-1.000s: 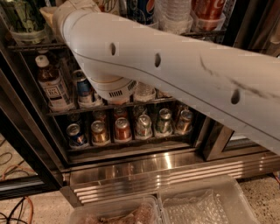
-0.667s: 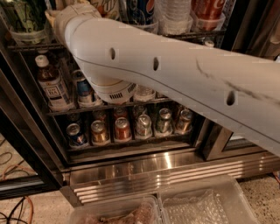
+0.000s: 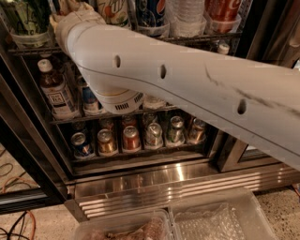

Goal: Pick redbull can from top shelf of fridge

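Note:
The fridge (image 3: 164, 185) stands open in front of me, black-framed with a ribbed steel base. Its top shelf (image 3: 201, 38) runs along the upper edge of the view and carries clear holders with a green can (image 3: 21, 18), a 7up can (image 3: 112, 8), a Pepsi can (image 3: 151, 10) and a red can (image 3: 225, 10). The redbull can does not show; my arm may hide it. My white arm (image 3: 187, 79) crosses from the right to the upper left, its far end (image 3: 70, 21) at the top shelf. My gripper is at the arm's far end, in view.
A middle rack holds a labelled bottle (image 3: 52, 91) and a blue can (image 3: 90, 98). The lower rack holds a row of short cans (image 3: 131, 138). Two clear plastic bins (image 3: 220, 218) sit on the floor in front. Cables (image 3: 18, 220) lie at the lower left.
My arm has sunk slightly and its far end has shifted a little to the left at the top shelf. The cans and bottles have not moved.

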You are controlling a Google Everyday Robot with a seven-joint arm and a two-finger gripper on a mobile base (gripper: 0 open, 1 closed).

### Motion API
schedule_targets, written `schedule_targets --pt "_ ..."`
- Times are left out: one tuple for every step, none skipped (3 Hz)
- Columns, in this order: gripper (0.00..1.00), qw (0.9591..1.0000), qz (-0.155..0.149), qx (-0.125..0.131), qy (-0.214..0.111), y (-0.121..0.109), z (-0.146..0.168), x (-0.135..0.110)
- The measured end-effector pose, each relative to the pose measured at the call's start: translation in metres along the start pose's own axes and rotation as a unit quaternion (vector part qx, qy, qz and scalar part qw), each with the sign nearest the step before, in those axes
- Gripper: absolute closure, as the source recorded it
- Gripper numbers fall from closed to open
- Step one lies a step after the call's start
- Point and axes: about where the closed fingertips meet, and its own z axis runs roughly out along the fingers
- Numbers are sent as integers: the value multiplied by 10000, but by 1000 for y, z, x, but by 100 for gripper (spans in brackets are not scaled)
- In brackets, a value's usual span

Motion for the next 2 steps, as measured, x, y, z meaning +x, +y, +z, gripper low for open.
schedule_targets --pt "100 10000 33 -22 45 2 0 2" --pt "100 10000 41 -33 77 2 0 2"
